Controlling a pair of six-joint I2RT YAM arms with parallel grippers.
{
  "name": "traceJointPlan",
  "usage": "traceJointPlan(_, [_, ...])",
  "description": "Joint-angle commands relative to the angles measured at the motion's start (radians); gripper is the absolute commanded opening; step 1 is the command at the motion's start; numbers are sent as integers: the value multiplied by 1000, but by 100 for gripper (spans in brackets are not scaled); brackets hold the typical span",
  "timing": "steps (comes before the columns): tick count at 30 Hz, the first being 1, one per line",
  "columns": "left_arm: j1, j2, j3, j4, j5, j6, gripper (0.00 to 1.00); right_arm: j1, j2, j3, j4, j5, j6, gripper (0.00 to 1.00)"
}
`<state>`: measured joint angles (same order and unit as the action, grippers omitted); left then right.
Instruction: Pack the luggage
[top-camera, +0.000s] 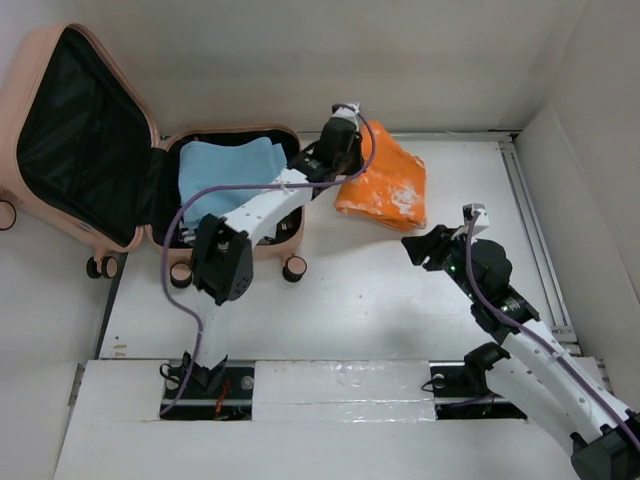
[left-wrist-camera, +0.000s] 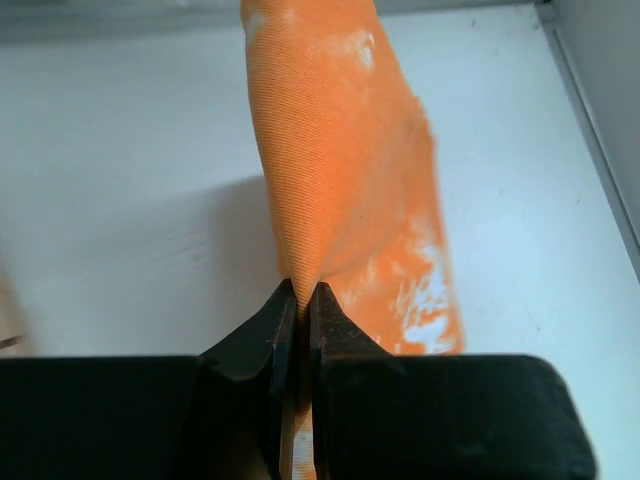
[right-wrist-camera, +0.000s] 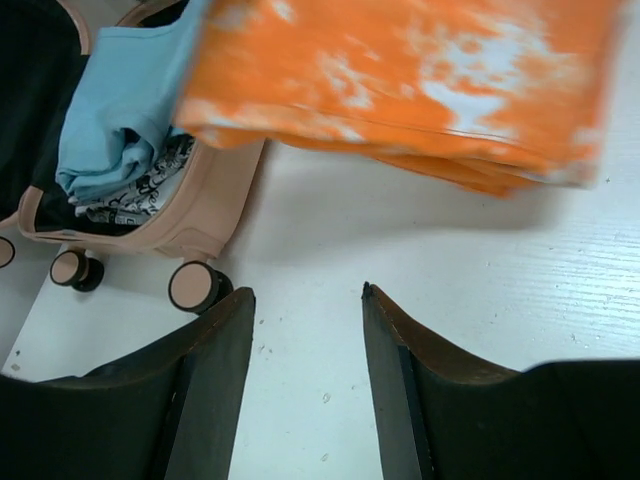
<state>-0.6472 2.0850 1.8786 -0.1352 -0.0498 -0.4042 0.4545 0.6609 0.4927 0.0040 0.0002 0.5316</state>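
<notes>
The luggage (top-camera: 262, 248) lies open at the far left, its pink lid leaning back and showing black lining. Inside it rest a folded light-blue cloth (top-camera: 225, 170) and a black-and-white patterned cloth (right-wrist-camera: 150, 180). To the right of the luggage (right-wrist-camera: 190, 215), a folded orange garment with white blotches (top-camera: 385, 185) is held up above the table. My left gripper (top-camera: 345, 135) is shut on the far-left corner of this orange garment (left-wrist-camera: 340, 180), the fabric pinched between its tips (left-wrist-camera: 302, 292). My right gripper (top-camera: 425, 248) hovers open in front of the garment (right-wrist-camera: 420, 80), with only bare table between its fingers (right-wrist-camera: 305, 292).
The luggage's wheels (top-camera: 294, 268) stick out toward the table's middle. A metal rail (top-camera: 530, 220) and a white wall close off the right side. The arm bases sit at the near edge.
</notes>
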Motion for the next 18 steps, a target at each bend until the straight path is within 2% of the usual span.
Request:
traceJointPlan(1, [46,-267,94,-112,-143,194,0,16,2,29,59,-12,-32,53])
traceJointPlan(2, [104,-328,61,-112,-172,194,0,16,12,29,59,-23,-32,53])
traceJointPlan(3, [104,-329,47,-112,-173,185,0,16,13,29,68,-23,-41,53])
traceJointPlan(4, [189,-383,27,-112,-157,171,0,16,13,40,68,-38,-41,53])
traceJointPlan(5, [292,-422,-28,-100,-106,130,0,16,23,40,68,-48,-41,53])
traceJointPlan(6, [293,-422,-54,-99,-105,130,0,16,32,40,68,-48,-41,53])
traceJointPlan(7, [399,-443,-84,-99,-19,81,0,16,32,49,68,-60,-50,53])
traceJointPlan(9, [495,-463,-221,-70,40,44,0,16,32,49,68,-69,-50,53])
traceJointPlan(10, [538,-464,-274,-55,59,25,0,16,32,49,68,-69,-50,53])
traceJointPlan(11, [628,-477,-323,-41,77,-11,0,26,32,49,79,-69,-50,53])
traceJointPlan(13, [714,-477,-440,-11,96,-50,0,26,32,40,79,-78,-50,53])
traceJointPlan(14, [788,-453,-467,-10,125,-64,0,26,32,40,79,-78,-50,53])
traceJointPlan(18, [898,-389,-495,-61,149,-94,0,26,32,31,79,-92,-59,53])
